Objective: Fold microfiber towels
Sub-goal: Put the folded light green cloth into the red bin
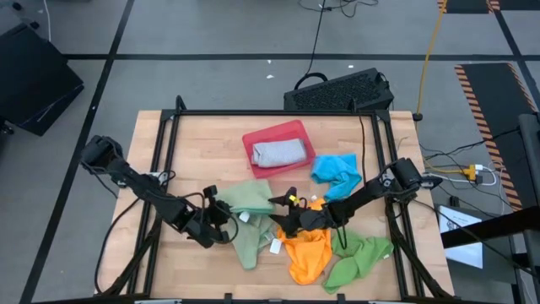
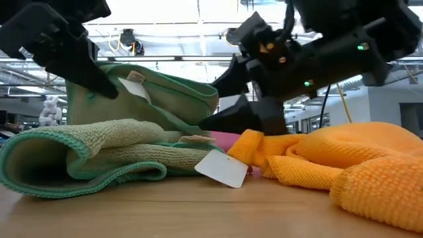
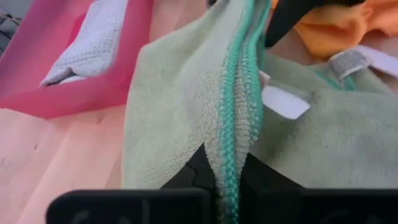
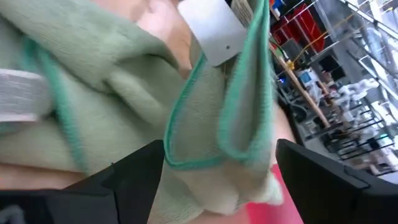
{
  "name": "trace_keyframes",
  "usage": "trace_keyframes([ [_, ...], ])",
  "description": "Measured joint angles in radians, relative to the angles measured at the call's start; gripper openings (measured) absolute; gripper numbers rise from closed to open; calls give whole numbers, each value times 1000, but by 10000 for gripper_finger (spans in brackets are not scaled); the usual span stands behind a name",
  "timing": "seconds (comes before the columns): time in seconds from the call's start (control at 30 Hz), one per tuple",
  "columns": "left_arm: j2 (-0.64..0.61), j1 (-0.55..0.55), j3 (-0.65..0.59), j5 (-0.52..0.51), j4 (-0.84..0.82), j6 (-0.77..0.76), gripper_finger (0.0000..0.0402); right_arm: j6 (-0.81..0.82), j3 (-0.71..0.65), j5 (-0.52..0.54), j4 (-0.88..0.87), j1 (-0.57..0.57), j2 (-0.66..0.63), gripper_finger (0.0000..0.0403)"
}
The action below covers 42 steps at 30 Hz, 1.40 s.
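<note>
Wooden table (image 1: 211,135) with black frame rails. Red tray (image 1: 253,143) at twelve o'clock from table centre. Black speaker-like case on the floor beyond, at one o'clock. Yellow cable (image 1: 432,38) farther off at two o'clock.

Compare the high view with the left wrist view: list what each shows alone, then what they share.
High view only: the bright blue towel and the bright green towel.

Left wrist view only: the left end effector shut on the teal-stitched hem of the sage green towel.

Both: that towel, the orange towel, the right end effector, and the red tray holding a folded grey-blue towel.
</note>
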Motion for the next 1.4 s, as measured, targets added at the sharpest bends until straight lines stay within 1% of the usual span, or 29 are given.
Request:
trace_keyframes([
  [0.13, -7, 25, 0, 25, -6, 6, 8, -39, 39, -69, -112, -31, 0, 304],
  [0.23, -7, 42, 0, 34, -7, 7, 15, -47, 57, -72, -184, -46, 0, 304],
  [0.33, -7, 54, 0, 36, -7, 9, 22, -104, 57, -73, -185, -53, 0, 304],
  [0.47, -7, 56, 0, 36, -7, 29, 9, -204, 57, -70, -190, -52, 0, 303],
  [0.53, -7, 55, 0, 36, -7, 28, 9, -227, 57, -72, -170, -52, 0, 294],
  [0.63, -7, 55, 0, 36, -7, 25, 21, -246, 58, -73, -148, -52, 0, 267],
  [0.7, -7, 55, 0, 36, -7, 25, 22, -249, 58, -73, -150, -55, 0, 240],
  [0.83, -7, 55, 0, 35, -9, 28, 8, -249, 58, -73, -151, -54, 0, 173],
  [1.03, -7, 55, 0, 21, -60, 3, 25, -207, 58, -76, -135, -47, -1, 70],
  [1.13, -7, 55, 0, 17, -60, 19, 16, -193, 58, -74, -108, -47, -4, 19],
  [1.17, -7, 55, 0, 17, -56, 31, 11, -193, 58, -70, -100, -46, -12, 11],
  [1.23, -7, 55, 0, 16, -42, 64, 8, -187, 58, -70, -93, -45, -43, 10],
  [1.33, -19, 55, 8, 12, -49, 114, 18, -150, 58, -74, -113, -48, -121, 11],
  [1.4, -38, 55, 21, -13, -38, 164, 21, -135, 58, -76, -147, -57, -180, 6],
])
